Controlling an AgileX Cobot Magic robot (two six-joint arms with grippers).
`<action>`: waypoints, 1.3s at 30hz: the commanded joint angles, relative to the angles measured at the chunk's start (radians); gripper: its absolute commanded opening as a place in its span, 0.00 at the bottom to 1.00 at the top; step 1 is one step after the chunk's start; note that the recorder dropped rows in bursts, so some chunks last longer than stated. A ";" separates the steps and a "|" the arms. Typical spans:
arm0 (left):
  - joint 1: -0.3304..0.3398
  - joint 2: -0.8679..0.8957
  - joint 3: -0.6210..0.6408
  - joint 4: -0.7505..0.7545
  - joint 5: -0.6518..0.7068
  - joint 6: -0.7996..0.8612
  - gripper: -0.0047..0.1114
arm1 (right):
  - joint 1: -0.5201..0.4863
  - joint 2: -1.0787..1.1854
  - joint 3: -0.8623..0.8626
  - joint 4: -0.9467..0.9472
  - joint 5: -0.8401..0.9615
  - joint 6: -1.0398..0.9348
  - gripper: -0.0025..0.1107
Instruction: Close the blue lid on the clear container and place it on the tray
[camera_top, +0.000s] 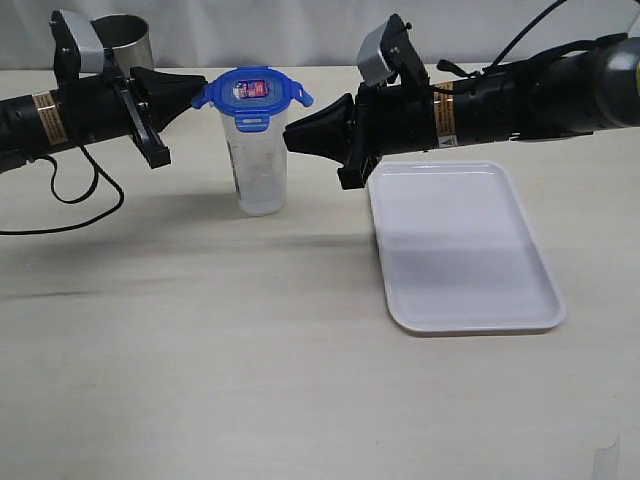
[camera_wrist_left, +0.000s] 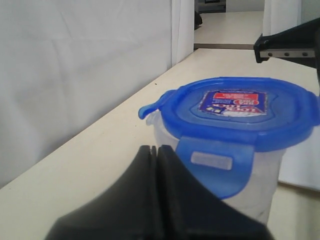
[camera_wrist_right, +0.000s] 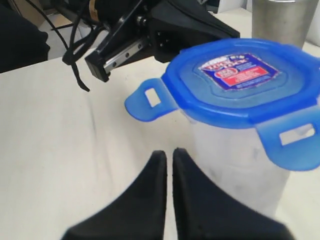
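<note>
The clear container (camera_top: 258, 165) stands upright on the table, left of the tray (camera_top: 462, 245). The blue lid (camera_top: 251, 88) sits on top of it; one flap (camera_wrist_left: 214, 165) hangs down the side and the other flaps (camera_wrist_right: 148, 99) stick outward. My left gripper (camera_top: 207, 89) is shut, its tip by the lid's left edge, holding nothing. My right gripper (camera_top: 289, 133) is shut and empty, pointing at the container's right side just under the lid. The wrist views show the lid (camera_wrist_left: 240, 107) (camera_wrist_right: 245, 80) close ahead of the shut left gripper (camera_wrist_left: 158, 148) and shut right gripper (camera_wrist_right: 167, 152).
A grey steel cup (camera_top: 125, 42) stands at the back left behind my left arm. A black cable (camera_top: 75, 195) hangs in a loop from my left arm. The white tray lies empty under my right arm.
</note>
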 joint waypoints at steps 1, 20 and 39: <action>-0.001 0.004 -0.006 -0.002 -0.002 -0.007 0.04 | -0.005 -0.012 -0.007 0.004 0.016 -0.008 0.06; 0.000 0.004 -0.006 -0.002 0.004 -0.007 0.04 | -0.003 -0.018 -0.020 0.067 0.062 -0.054 0.06; 0.002 0.004 -0.006 -0.002 0.004 -0.007 0.04 | -0.002 -0.002 -0.020 0.102 0.079 -0.079 0.06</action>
